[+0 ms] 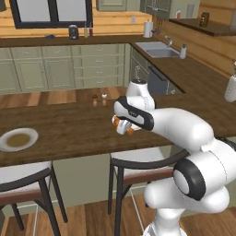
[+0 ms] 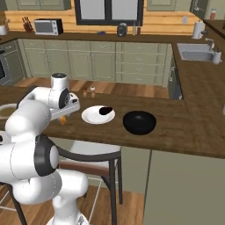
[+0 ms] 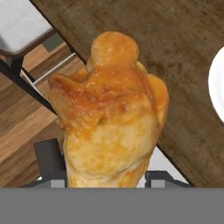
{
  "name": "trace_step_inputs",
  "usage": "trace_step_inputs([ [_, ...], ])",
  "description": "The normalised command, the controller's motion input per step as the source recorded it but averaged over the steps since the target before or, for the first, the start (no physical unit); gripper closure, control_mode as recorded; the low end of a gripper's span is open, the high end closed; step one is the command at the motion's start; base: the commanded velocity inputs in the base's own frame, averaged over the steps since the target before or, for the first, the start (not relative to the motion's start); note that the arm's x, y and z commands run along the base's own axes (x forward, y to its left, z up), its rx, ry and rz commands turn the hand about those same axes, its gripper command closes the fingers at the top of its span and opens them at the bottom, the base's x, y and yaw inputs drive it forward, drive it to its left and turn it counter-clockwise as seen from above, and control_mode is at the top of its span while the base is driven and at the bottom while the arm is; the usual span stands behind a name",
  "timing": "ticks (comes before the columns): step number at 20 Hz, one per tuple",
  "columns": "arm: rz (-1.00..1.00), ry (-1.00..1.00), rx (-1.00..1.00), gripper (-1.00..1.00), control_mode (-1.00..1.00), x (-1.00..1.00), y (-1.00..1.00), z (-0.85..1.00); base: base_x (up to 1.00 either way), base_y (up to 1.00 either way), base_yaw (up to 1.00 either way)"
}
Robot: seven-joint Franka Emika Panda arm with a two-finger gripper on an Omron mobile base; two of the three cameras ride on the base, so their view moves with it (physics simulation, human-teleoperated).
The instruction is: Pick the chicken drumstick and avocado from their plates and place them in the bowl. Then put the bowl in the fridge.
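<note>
My gripper (image 3: 105, 177) is shut on the chicken drumstick (image 3: 109, 118), a golden-orange lumpy piece that hangs above the near edge of the wooden counter. From the base views the gripper (image 1: 122, 125) shows orange meat (image 2: 64, 119) between its fingers. The grey plate with a brownish centre (image 1: 18, 138) lies empty at the left. To the right of the gripper, the white plate (image 2: 92, 117) carries the dark avocado (image 2: 105, 110). The glossy black bowl (image 2: 139, 122) stands just right of that plate. The fridge is out of view.
Two small shakers (image 1: 99, 99) stand at the counter's far side. Stools (image 1: 138, 161) sit under the near edge, below the gripper. A sink (image 1: 156, 50) and paper towel roll (image 1: 147, 28) are at the back right.
</note>
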Motion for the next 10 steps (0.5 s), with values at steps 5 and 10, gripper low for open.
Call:
trace_step_inputs([
  [5,-0.06,0.0,0.0,1.0,-1.0,0.1,-0.36,0.0,0.17,-0.06,0.0],
  [10,-0.26,0.0,0.0,1.0,-1.0,0.24,-0.91,0.0,0.0,0.0,0.0],
])
